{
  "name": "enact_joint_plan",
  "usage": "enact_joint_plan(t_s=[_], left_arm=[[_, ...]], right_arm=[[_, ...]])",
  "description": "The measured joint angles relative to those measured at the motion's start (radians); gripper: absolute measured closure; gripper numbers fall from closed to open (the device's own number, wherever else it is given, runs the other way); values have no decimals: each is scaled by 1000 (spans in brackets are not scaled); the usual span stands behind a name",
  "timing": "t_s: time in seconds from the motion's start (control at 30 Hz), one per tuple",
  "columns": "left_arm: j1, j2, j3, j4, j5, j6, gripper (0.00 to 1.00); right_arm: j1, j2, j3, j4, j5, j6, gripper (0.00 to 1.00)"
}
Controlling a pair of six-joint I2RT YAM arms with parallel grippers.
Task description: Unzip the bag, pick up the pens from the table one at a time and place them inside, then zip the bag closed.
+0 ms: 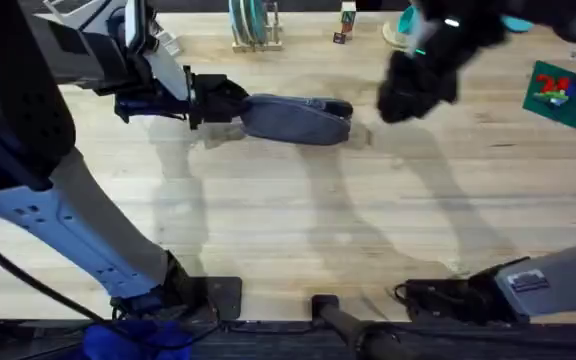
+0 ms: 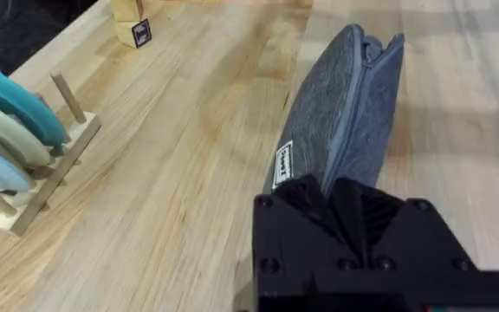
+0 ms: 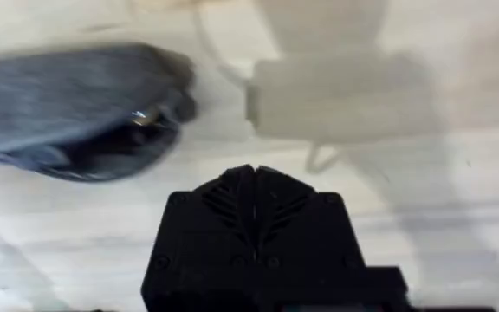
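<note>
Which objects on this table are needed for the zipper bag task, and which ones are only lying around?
Belongs to the job:
- blue-grey fabric pencil pouch
- left gripper, shut on one end of the pouch
- right gripper, near the pouch's other end

Just lying about:
- wooden peg rack holding coloured discs
- small wooden block
- green plate with toy bricks

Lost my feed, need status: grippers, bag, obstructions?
Left gripper shut on bag end. Right gripper shut, empty, hovering beside bag's other end. Nothing blocking.
</note>
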Motion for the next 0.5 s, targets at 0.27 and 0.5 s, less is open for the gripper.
enact_joint_plan(t_s=[0.27, 0.5], left_arm=[[0, 0, 0, -1, 0, -12, 959], [0, 0, 0, -1, -1, -15, 959]], right_arm=[[-102, -126, -133, 4, -68, -80, 969], [-107, -130, -133, -3, -82, -107, 969]])
